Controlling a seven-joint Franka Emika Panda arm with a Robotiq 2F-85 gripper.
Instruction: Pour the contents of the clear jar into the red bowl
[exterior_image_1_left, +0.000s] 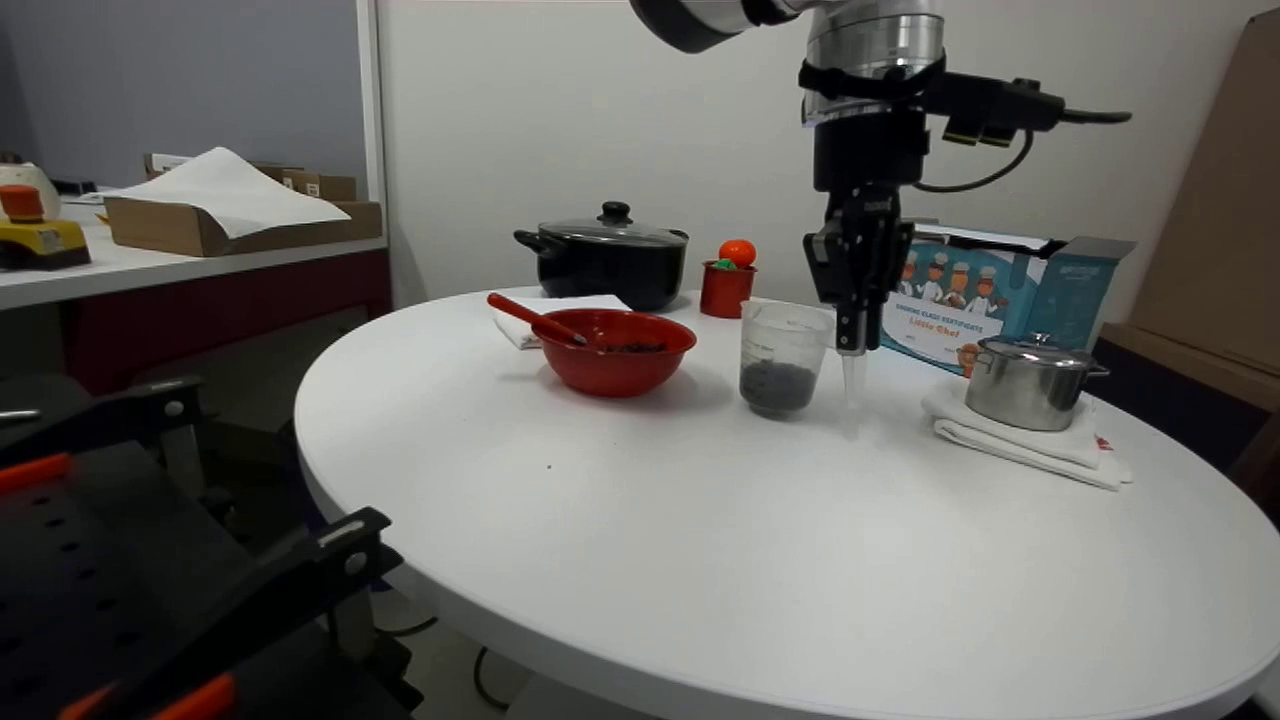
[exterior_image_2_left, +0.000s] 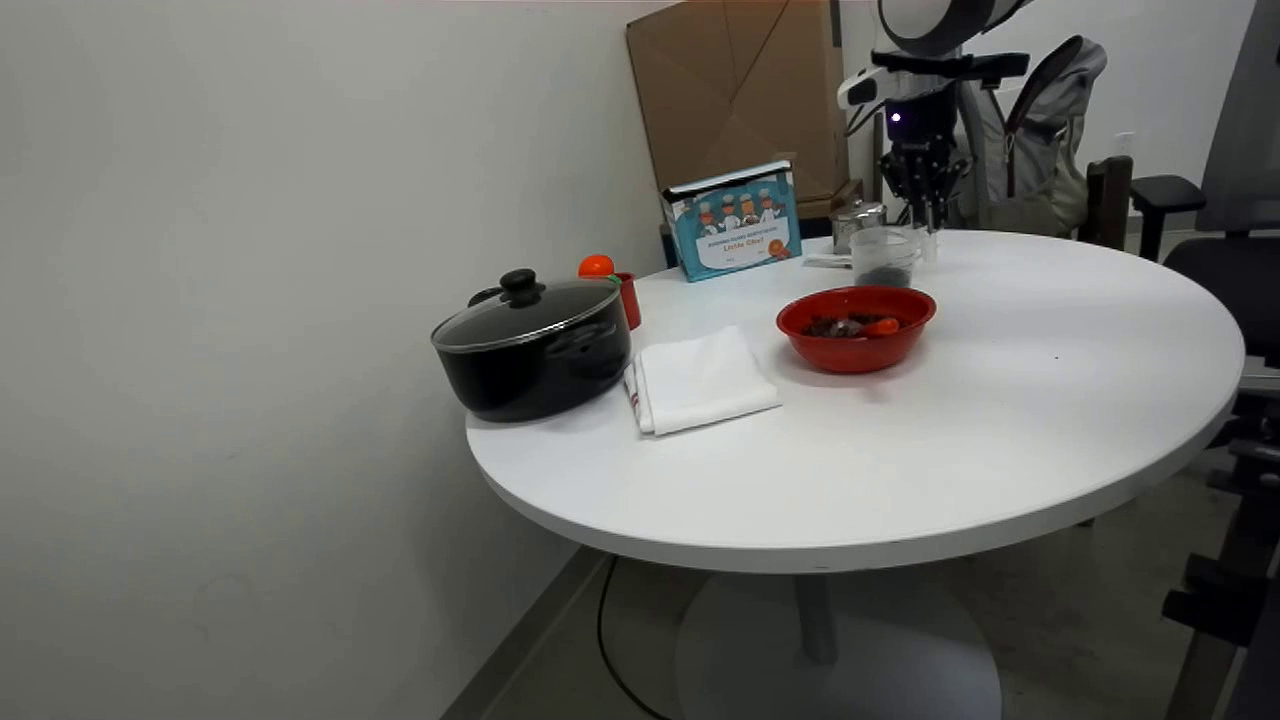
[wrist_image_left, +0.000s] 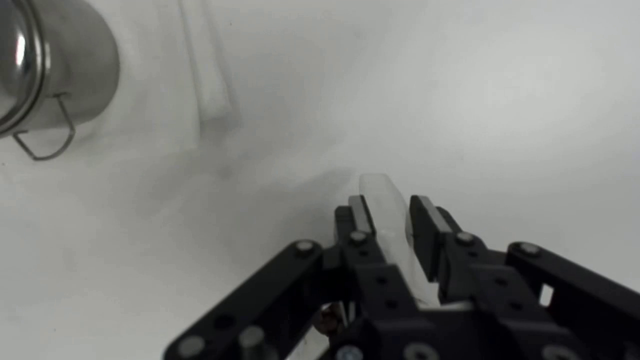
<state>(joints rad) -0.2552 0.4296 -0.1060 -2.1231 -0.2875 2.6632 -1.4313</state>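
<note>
The clear jar (exterior_image_1_left: 780, 345) stands nearly upright at the table, dark grey grains filling its lower part; whether its base touches the tabletop I cannot tell. My gripper (exterior_image_1_left: 853, 350) points straight down beside it, shut on the jar's pale see-through handle (wrist_image_left: 380, 190), which runs between both fingers in the wrist view. Most of the jar's body is hidden behind the gripper there. The red bowl (exterior_image_1_left: 615, 370) sits a short way from the jar, with dark bits inside and a red utensil handle (exterior_image_1_left: 535, 318) leaning over its rim. In an exterior view the jar (exterior_image_2_left: 885, 258) shows just behind the bowl (exterior_image_2_left: 850, 350).
A black lidded pot (exterior_image_1_left: 610, 265), a small red canister (exterior_image_1_left: 725, 290) topped by an orange ball, and a white cloth (exterior_image_2_left: 705, 380) lie around the bowl. Past the gripper, a shiny metal pot (exterior_image_1_left: 1028, 390) rests on folded cloth before a blue box (exterior_image_1_left: 960, 290).
</note>
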